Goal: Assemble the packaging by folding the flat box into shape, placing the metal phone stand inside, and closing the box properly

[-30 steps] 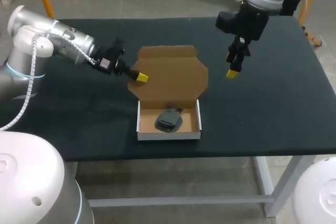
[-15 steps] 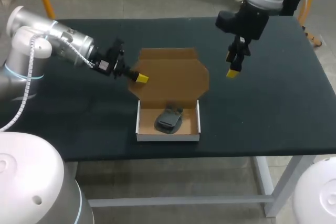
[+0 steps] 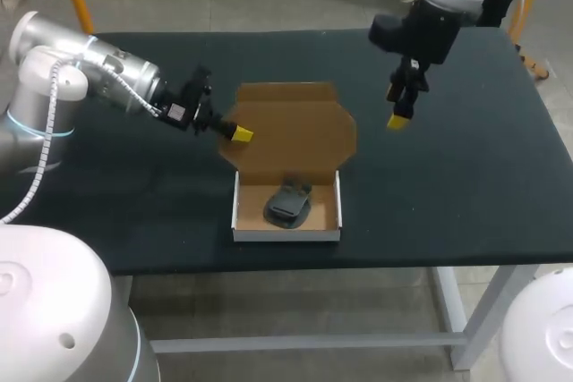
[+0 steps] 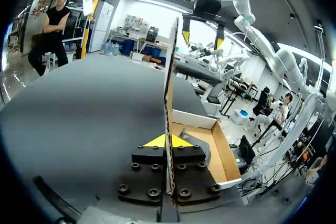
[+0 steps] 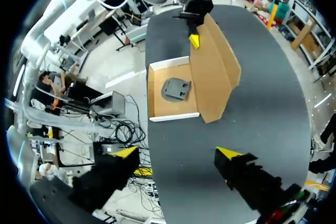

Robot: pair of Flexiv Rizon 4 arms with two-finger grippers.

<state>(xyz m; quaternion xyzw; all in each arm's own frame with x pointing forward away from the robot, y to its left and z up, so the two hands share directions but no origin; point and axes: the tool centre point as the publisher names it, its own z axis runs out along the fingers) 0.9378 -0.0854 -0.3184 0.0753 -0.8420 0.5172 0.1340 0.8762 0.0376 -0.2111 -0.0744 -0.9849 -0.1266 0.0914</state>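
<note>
closing step: phone stand (image 3: 287, 204) already in box (image 3: 286, 232), near-middle of tabletop (image 3: 466, 176); left fingers (image 3: 240, 133) pinching lid (image 3: 295, 131) left edge, right fingers (image 3: 398, 120) spread, hovering far right; next probably swing lid down, tuck flap

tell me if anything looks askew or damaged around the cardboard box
Nothing looks damaged or spilled. The dark grey metal phone stand lies inside the white-walled cardboard box, turned slightly askew to its walls. The brown cardboard lid stands open, its side edge pinched by the left gripper.
</note>
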